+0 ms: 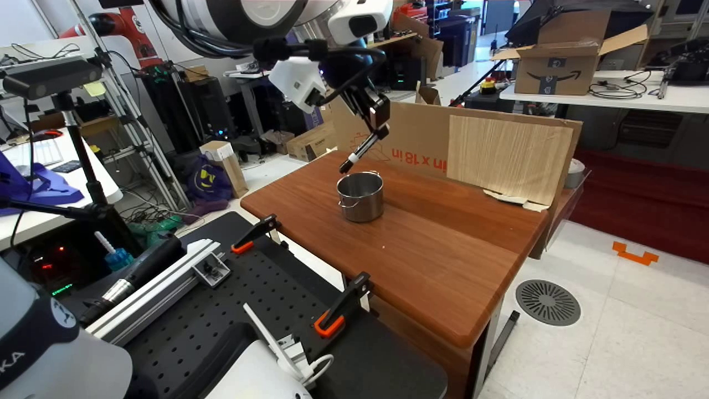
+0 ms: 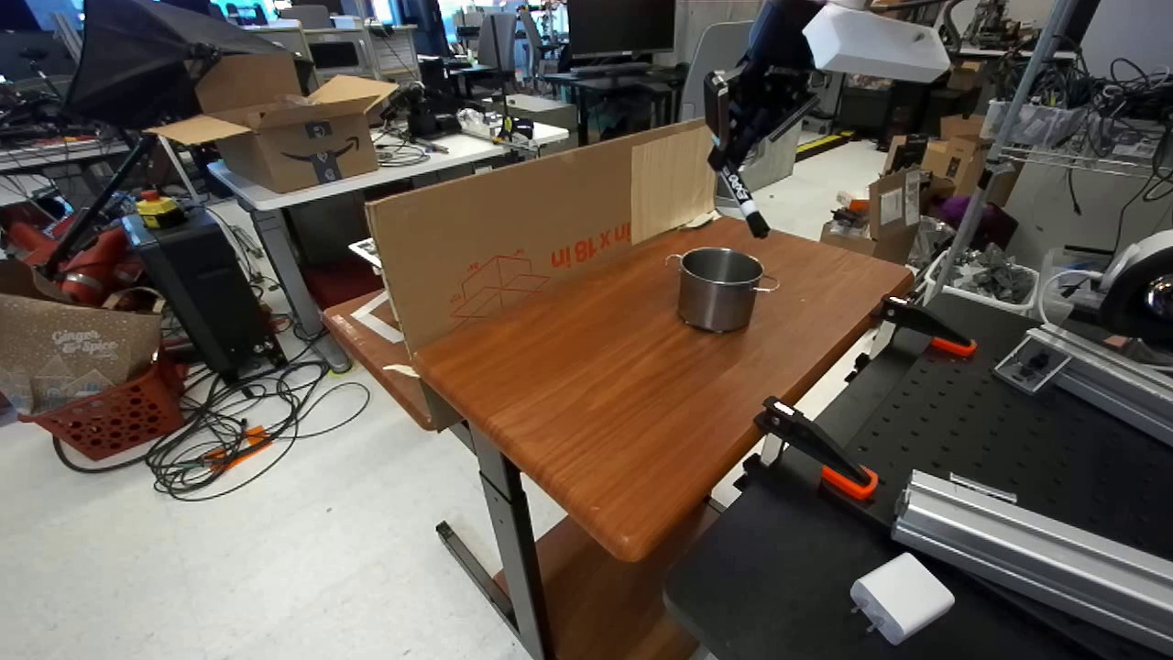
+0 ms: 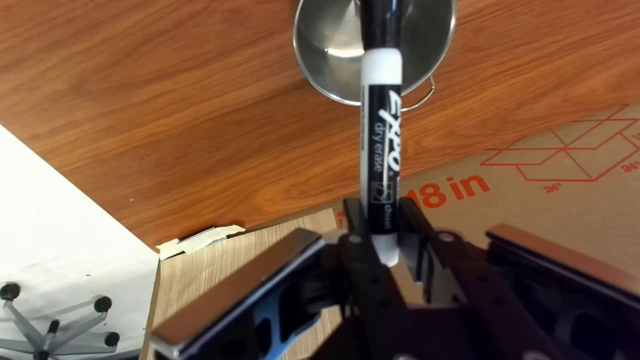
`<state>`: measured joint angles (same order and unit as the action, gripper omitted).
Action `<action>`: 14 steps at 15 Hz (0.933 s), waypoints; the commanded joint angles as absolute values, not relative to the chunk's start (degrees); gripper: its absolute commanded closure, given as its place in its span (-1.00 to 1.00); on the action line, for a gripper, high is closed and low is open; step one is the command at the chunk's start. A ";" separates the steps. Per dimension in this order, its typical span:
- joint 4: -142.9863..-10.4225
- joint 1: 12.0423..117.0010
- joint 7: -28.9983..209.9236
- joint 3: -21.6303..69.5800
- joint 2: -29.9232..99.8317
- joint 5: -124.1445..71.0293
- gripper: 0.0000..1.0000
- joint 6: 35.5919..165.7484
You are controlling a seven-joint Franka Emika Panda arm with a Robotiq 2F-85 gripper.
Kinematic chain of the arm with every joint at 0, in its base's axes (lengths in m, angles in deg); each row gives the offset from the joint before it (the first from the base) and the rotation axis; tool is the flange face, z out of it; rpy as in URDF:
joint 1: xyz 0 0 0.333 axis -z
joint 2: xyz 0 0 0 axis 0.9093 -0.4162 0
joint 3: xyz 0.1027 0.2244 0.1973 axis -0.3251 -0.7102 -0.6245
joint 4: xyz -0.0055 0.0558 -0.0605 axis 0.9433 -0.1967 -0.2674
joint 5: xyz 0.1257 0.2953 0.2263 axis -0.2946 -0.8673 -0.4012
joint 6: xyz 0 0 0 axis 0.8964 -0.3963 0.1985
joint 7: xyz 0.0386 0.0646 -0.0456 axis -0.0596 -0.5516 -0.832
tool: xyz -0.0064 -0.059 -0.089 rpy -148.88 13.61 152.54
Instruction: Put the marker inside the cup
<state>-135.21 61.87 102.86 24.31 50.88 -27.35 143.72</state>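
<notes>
The marker is black and white with a dark cap; it shows in both exterior views (image 1: 364, 147) (image 2: 740, 192) and in the wrist view (image 3: 381, 145). My gripper (image 1: 380, 131) is shut on the marker's pale end, with one finger on each side of it in the wrist view (image 3: 383, 217). The marker is tilted, its capped end pointing down. The grey metal cup stands upright on the table in both exterior views (image 1: 363, 204) (image 2: 715, 301). The marker's capped end is above the cup. In the wrist view the marker overlaps the cup (image 3: 327, 65), whose upper part is cut off.
The cup stands on a brown wooden table (image 1: 432, 260). A cardboard panel (image 2: 513, 247) rises along one long edge of the table. Black clamps with orange pads (image 1: 344, 305) (image 2: 816, 445) hold the opposite side, next to a black perforated board (image 1: 266, 299).
</notes>
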 commanded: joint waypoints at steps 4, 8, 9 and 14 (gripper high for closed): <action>-131.41 61.19 111.05 25.74 46.53 -18.28 0.90 144.50; -127.80 59.20 115.14 27.61 43.07 -14.02 0.90 143.00; -126.92 58.47 115.94 28.23 42.04 -13.13 0.90 142.71; -124.94 54.13 118.15 31.49 38.17 -10.18 0.90 141.95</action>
